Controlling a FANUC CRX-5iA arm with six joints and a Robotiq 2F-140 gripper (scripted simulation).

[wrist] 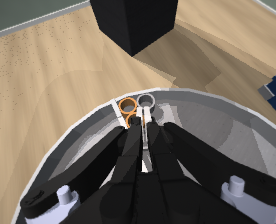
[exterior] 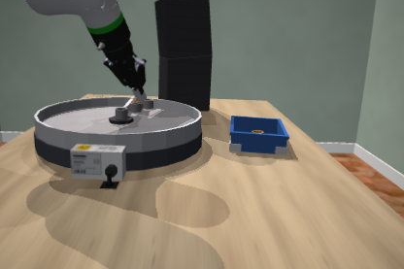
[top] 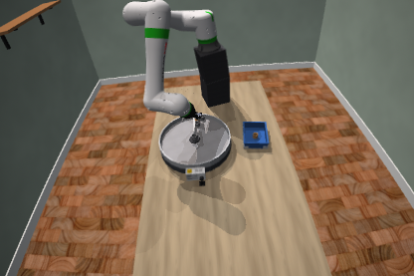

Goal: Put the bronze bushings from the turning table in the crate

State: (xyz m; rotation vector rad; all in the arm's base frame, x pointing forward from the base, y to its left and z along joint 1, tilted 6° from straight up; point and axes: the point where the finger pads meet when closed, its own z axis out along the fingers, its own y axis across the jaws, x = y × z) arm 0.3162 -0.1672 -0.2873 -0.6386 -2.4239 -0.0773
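- One bronze bushing (top: 255,136) already in crate (top: 247,140)
- Gripper (wrist: 140,121) jaws clamped on wall of second bronze bushing (wrist: 127,106), beside steel bushing (wrist: 146,99) at turning table (exterior: 185,133) far rim
- Left: lift, carry to crate, release

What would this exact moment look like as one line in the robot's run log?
stage: grasping | gripper: shut on bronze bushing wall | place: turning table, far side | steel bushing: beside it | crate: one bronze bushing inside
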